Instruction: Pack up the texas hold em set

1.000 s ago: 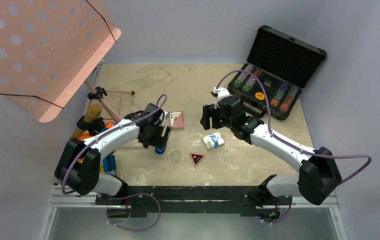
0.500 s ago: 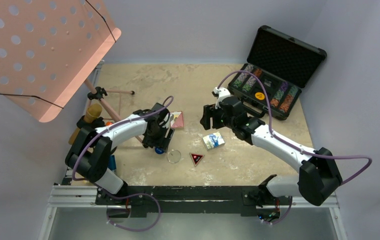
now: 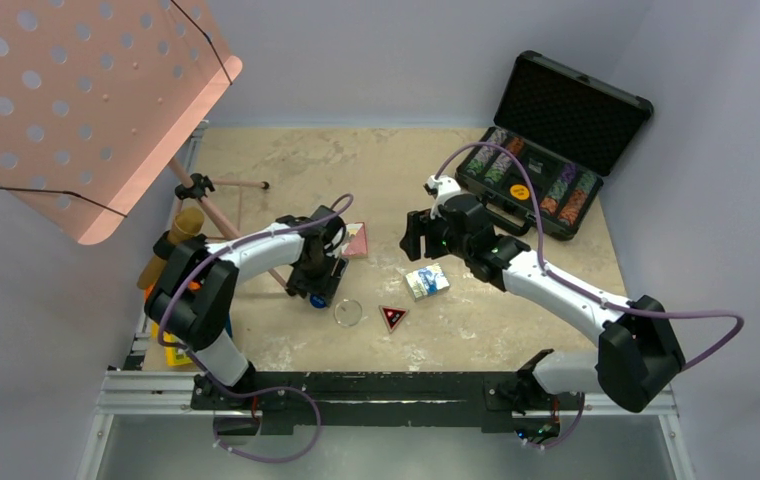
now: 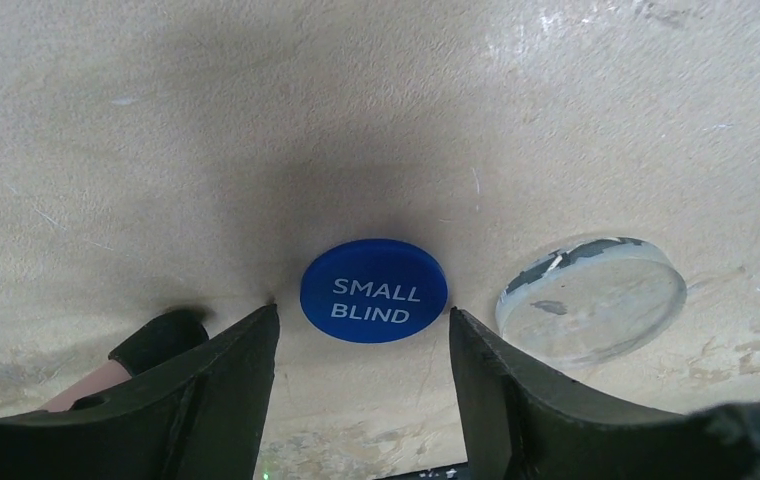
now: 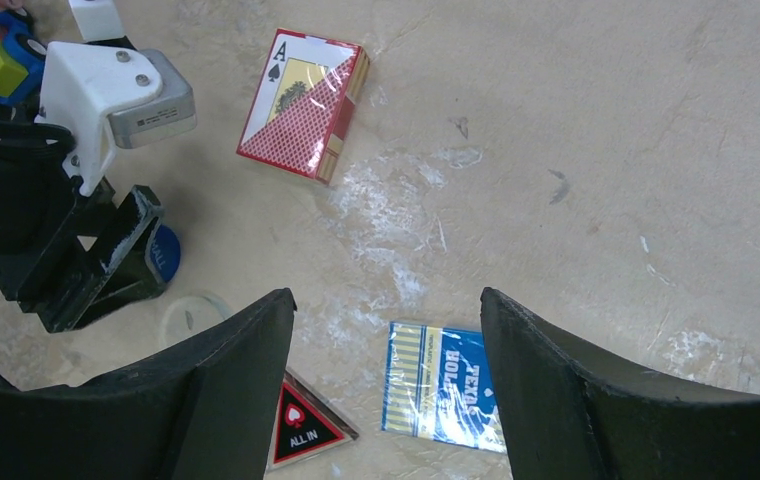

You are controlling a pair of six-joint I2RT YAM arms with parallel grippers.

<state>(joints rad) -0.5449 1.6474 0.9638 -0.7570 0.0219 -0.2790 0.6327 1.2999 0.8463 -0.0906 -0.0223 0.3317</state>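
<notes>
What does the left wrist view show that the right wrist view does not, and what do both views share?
Only the left wrist view: the words SMALL BLIND readable on the blue button, which lies between the open fingers of the left pincer, and the whole clear button beside it. Only the right wrist view: the red card deck, the blue card deck and the triangular ALL IN marker. Both: the blue button, the clear button and the left pincer.

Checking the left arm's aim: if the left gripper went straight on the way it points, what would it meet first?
Probably the blue SMALL BLIND button, lying flat on the table between the left gripper's fingers; depth is unclear.
</notes>
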